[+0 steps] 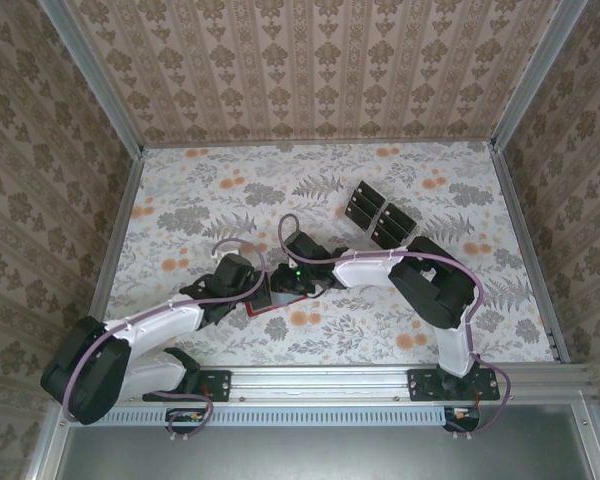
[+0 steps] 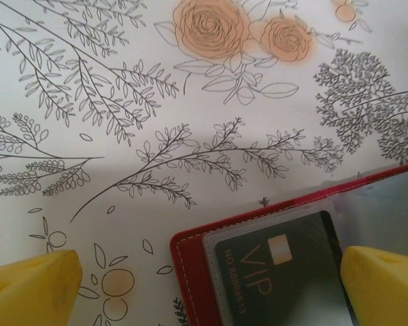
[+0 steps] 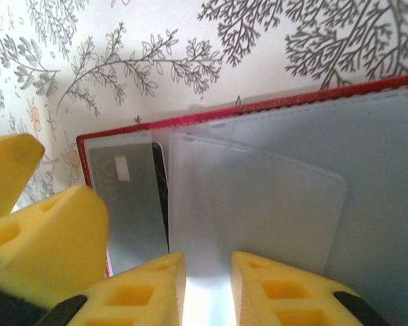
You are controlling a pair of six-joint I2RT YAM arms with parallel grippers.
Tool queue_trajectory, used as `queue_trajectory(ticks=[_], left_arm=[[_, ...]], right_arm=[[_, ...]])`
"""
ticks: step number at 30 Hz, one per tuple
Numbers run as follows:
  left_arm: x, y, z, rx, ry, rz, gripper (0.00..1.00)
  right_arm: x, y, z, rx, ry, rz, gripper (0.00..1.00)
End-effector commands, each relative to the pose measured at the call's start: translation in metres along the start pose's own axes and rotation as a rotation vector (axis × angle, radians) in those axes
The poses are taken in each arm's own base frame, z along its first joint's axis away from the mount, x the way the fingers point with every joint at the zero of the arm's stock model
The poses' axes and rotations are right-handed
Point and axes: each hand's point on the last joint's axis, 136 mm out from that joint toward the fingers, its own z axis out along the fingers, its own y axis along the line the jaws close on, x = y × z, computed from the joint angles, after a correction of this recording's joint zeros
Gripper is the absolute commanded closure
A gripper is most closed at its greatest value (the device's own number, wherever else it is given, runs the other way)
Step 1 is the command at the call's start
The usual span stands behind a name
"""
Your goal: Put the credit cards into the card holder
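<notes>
Left wrist cam: my left pincer (image 2: pixel 209 272) is wide open, pads far apart, gripping nothing. The card holder (image 2: pixel 189 275) lies open on the floral table cover (image 2: pixel 122 102). Its red stitched corner sits between the pads, nearer the one at frame left. The frame-right pad is over the holder's inside. The other pad is off the holder, over bare cover. One dark VIP card (image 2: pixel 279 265) sits in a clear pocket at that corner, just inboard of the frame-right pad.

Right wrist cam: my right pincer (image 3: pixel 207 261) is narrow, just a slit between the pads. A clear sleeve leaf (image 3: pixel 258 204) of the holder runs from ahead of the pincer back into the slit. I can't tell whether it is pinched or only lying under the tips. The pocketed card is ahead and left of the pincer, past its frame-left pad, greyed by the plastic. The left arm's yellow pad (image 3: pixel 47 238) shows further left, overlapping the holder's edge in view.

Top cam: both pincers are close together over the holder. The loose credit cards (image 1: pixel 375 213) lie in two short rows beyond and to the right of the right pincer, well apart from it.
</notes>
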Motion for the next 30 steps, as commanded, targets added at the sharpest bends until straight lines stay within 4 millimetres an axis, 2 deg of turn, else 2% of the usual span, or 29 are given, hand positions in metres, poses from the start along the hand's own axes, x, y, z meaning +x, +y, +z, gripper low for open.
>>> queue_trajectory(ticks=[1, 9, 13, 17, 30], left_arm=[[0.003, -0.005, -0.005, 0.056, -0.008, 0.010, 0.00], [0.009, -0.005, -0.012, 0.088, -0.023, 0.000, 0.00], [0.009, -0.008, -0.013, 0.091, -0.023, 0.006, 0.00], [0.009, -0.012, -0.013, 0.093, -0.025, 0.014, 0.00], [0.014, -0.018, -0.012, 0.059, -0.029, 0.052, 0.00]], right_arm=[[-0.010, -0.009, 0.000, 0.017, -0.033, 0.057, 0.69], [-0.038, 0.004, -0.022, -0.038, -0.093, 0.065, 0.66], [-0.051, 0.000, -0.034, -0.031, -0.114, 0.054, 0.67], [-0.058, -0.009, -0.034, -0.015, -0.102, 0.039, 0.70], [-0.041, -0.007, -0.009, -0.046, -0.013, 0.010, 0.81]])
